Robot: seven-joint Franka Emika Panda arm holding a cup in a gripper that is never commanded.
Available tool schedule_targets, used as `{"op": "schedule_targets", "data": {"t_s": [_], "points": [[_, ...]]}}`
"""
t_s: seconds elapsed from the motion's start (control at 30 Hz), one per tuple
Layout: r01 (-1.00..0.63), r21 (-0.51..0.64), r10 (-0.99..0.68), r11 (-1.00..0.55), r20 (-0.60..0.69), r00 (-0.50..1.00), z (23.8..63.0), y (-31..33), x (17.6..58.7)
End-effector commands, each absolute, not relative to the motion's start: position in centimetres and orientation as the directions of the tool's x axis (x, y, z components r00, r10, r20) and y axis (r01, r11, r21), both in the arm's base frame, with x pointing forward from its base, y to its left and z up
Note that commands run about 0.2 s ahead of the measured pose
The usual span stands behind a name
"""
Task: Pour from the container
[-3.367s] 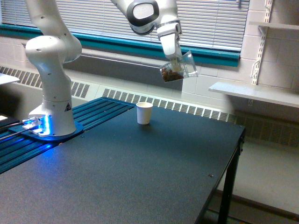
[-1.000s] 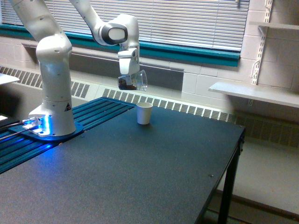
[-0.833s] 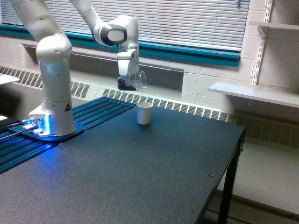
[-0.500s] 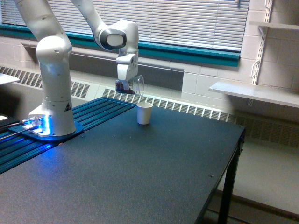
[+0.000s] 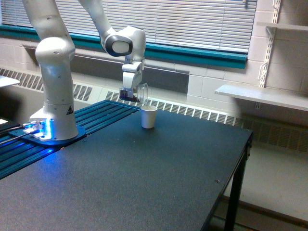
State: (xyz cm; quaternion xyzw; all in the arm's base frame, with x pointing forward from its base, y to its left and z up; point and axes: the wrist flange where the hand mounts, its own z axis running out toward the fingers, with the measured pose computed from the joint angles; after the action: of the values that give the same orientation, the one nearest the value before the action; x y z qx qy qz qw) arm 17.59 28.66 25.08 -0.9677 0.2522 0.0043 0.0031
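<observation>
Exterior view: a dark worktop (image 5: 159, 178) carries a white cup (image 5: 148, 117) beneath window blinds (image 5: 202, 21). Jaws grasp the tilted container (image 5: 138, 93).

end effector (image 5: 130, 92) holds tilted container (image 5: 137, 93) above white cup (image 5: 148, 117).

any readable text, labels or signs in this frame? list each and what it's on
No readable words or numbers anywhere.
Small dark triangular sticker on the white robot arm's base column: a symbol only, too small to make out.
White paper cup, clear plastic cup with dark brown bits held in the claw, black tabletop: no print visible.
</observation>
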Motion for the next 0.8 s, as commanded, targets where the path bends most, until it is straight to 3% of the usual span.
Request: {"op": "schedule_targets", "data": {"t_s": [0.03,0.8], "points": [[-0.461,0.003,-0.461,-0.887,-0.013,0.887,24.9,28.1,18.7],[-0.390,0.047,-0.392,-0.920,-0.092,0.915,24.8,29.1,19.1]]}}
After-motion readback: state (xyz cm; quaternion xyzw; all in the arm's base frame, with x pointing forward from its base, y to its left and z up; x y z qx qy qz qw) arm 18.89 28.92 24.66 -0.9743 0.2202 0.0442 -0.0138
